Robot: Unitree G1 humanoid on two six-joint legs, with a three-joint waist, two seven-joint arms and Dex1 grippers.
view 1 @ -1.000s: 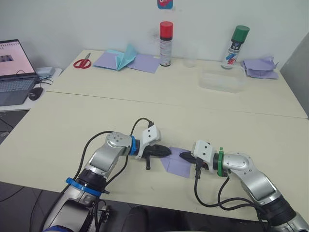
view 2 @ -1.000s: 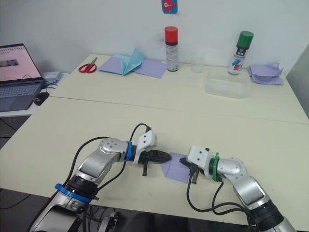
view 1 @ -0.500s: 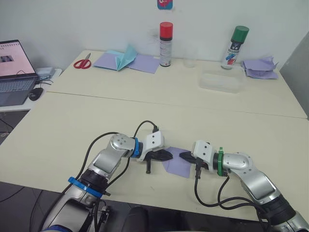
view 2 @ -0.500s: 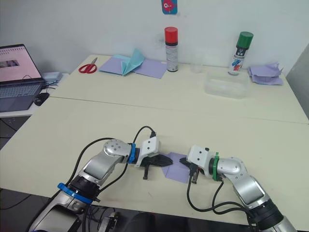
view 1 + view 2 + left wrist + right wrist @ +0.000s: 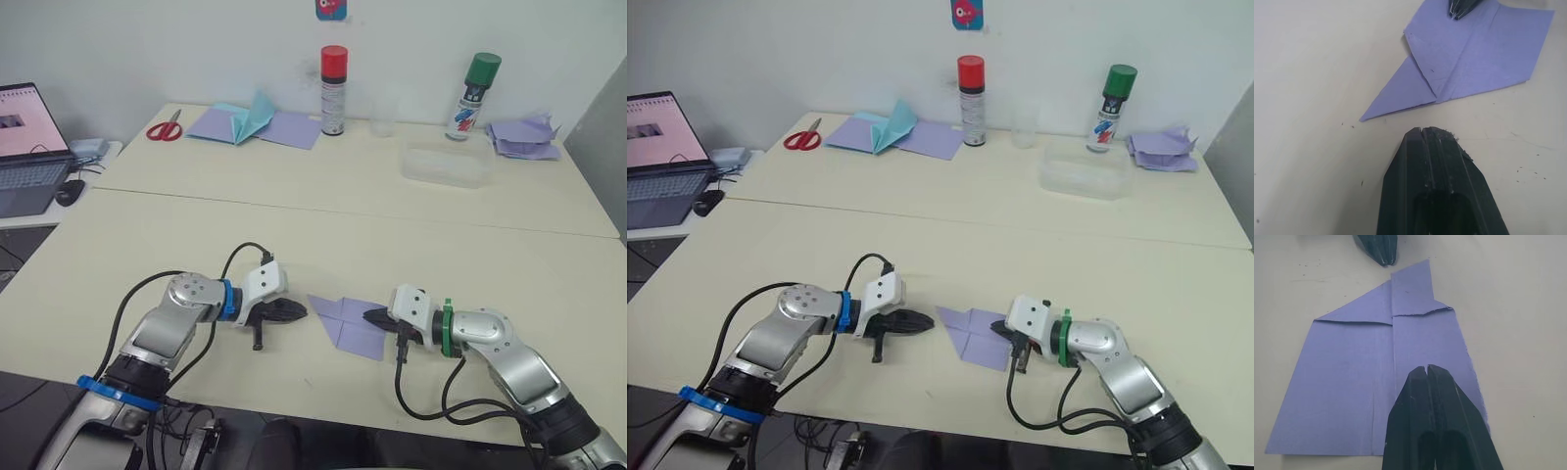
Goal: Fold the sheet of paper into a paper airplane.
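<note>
A partly folded lavender sheet of paper (image 5: 350, 324) lies flat on the cream table (image 5: 411, 235). The right gripper (image 5: 373, 316), fingers closed together, presses on the paper's right edge. The left gripper (image 5: 297, 311), also closed and holding nothing, rests just left of the paper. Far behind the paper, a clear plastic tray (image 5: 446, 164) sits; its contents cannot be made out.
</note>
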